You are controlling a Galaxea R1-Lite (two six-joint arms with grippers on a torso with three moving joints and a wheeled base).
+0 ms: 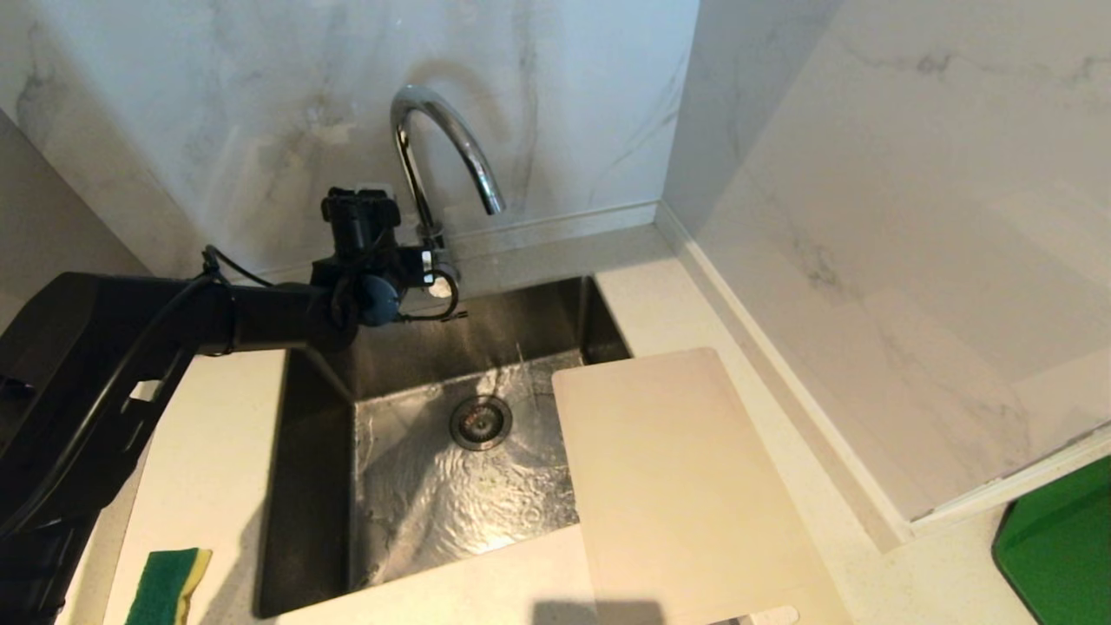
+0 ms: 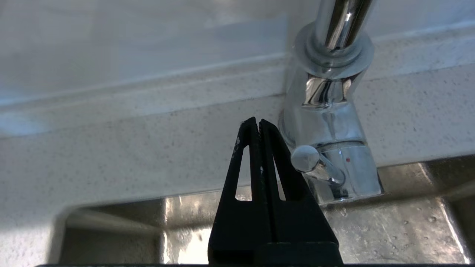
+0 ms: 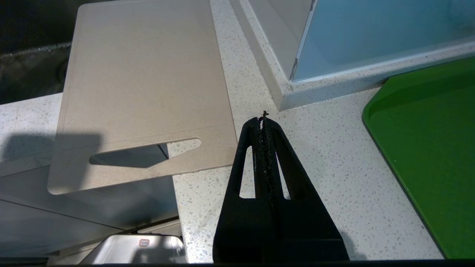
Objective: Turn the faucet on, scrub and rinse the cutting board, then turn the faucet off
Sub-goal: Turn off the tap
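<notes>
Green-and-yellow, a small rectangular sponge (image 1: 167, 585) lies at the front left corner of the speckled white stone counter (image 1: 208, 469), left of the sink. Above it the black left arm reaches across the counter's left side toward the back edge, where the left hand (image 2: 258, 124) sits with its two black fingers pressed together, holding nothing. In the left wrist view its tips are just beside the small lever (image 2: 315, 165) that sticks out from the base of the tall shiny chrome gooseneck faucet (image 1: 438, 152); whether they touch the lever cannot be told. The faucet stands on the counter's back edge behind the sink, its arched spout curving out over the basin. Water runs from it and ripples across the floor of the rectangular stainless steel sink (image 1: 304, 486), around the round drain (image 1: 480, 423).

Right of the drain, the large flat cream-white plastic cutting board (image 1: 686, 486) lies along the sink's right edge, its left part hanging over the basin and the rest on the counter, with its elongated slot handle (image 3: 144, 154) at the near short end. The right hand (image 3: 263, 122) hangs over the counter just beside the board's near right corner, fingers pressed together and empty. A green plastic tray (image 3: 430, 148) lies at the counter's far right.
</notes>
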